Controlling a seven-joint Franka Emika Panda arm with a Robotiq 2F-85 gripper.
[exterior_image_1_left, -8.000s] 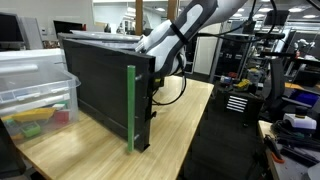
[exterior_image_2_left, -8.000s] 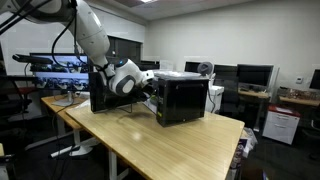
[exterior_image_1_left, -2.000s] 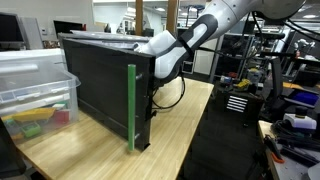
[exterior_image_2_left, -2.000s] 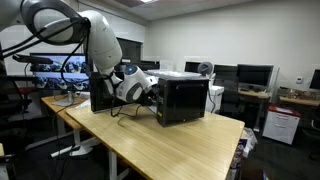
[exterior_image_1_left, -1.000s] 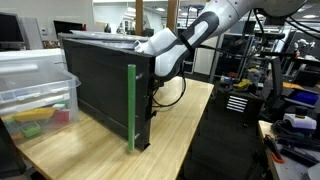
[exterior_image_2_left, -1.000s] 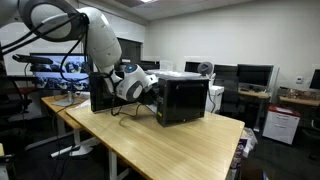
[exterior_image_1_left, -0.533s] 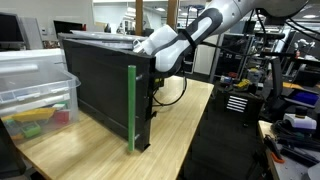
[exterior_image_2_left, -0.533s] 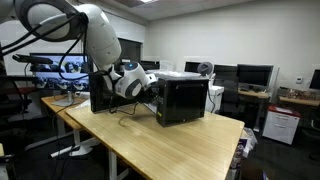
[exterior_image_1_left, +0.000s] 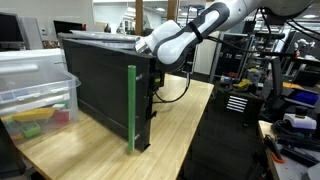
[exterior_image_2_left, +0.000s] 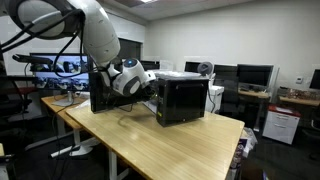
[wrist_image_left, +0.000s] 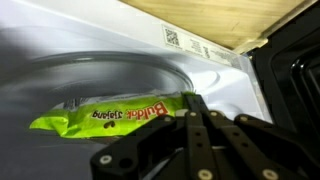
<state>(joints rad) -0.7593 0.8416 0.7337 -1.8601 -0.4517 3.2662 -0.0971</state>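
While the green bag (wrist_image_left: 110, 118) is being pinched at three o'clock by the gripper (wrist_image_left: 190, 101) (jaws together), a slip is likely being risked by that thin edge hold.

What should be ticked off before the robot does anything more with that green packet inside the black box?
1. Gripper closed on the end of the green snack bag: ok, the jaws meet on its edge.
2. Bag lifted off the round plate: cannot tell.
3. Bag untorn: ok on the visible side.
4. Black box flat on the wooden table: ok.
5. Hanging cable free of the box's opening: cannot tell.
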